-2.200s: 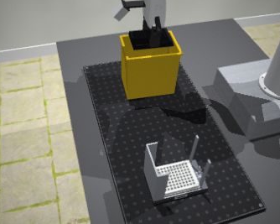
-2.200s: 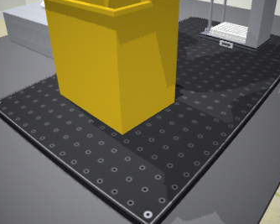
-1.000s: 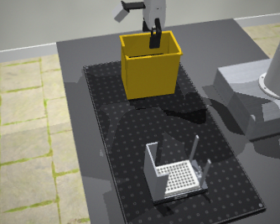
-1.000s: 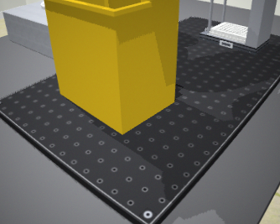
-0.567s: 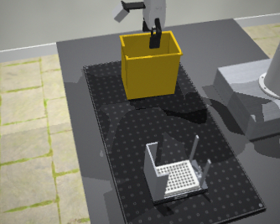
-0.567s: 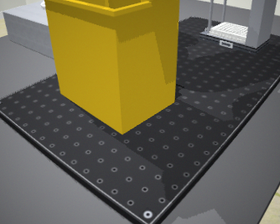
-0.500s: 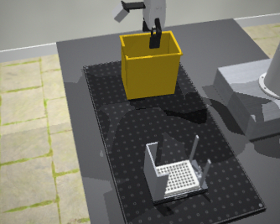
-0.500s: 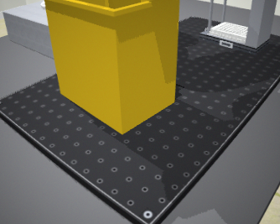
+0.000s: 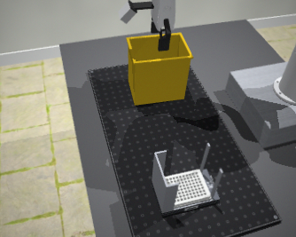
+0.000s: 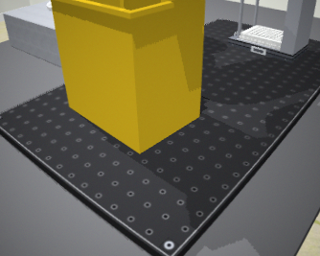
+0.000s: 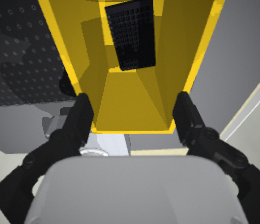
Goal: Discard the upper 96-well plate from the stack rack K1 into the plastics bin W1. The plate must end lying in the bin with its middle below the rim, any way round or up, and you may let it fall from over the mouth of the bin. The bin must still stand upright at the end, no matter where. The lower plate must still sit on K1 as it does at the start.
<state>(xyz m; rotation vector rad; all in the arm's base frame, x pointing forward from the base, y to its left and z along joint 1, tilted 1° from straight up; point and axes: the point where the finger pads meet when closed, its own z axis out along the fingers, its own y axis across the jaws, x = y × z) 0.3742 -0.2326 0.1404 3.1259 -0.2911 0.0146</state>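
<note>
The xArm gripper (image 11: 133, 117) is spread wide with nothing between the fingers, hanging right over the mouth of the yellow plastics bin W1 (image 11: 136, 97). Straight below it, deep inside the bin, lies the dark 96-well plate (image 11: 130, 36), well under the rim and tilted a bit against the far wall, as far as I can tell.

The drop looks done to me, so what's left is getting out cleanly: lift straight up first, don't swing sideways while the fingers are level with the rim, or you could nudge the bin over.

Count-wise: one bin, one discarded plate, and well away from the gripper one stack rack K1 (image 9: 160, 178) with one white plate (image 9: 190, 188) sitting on it.
</note>
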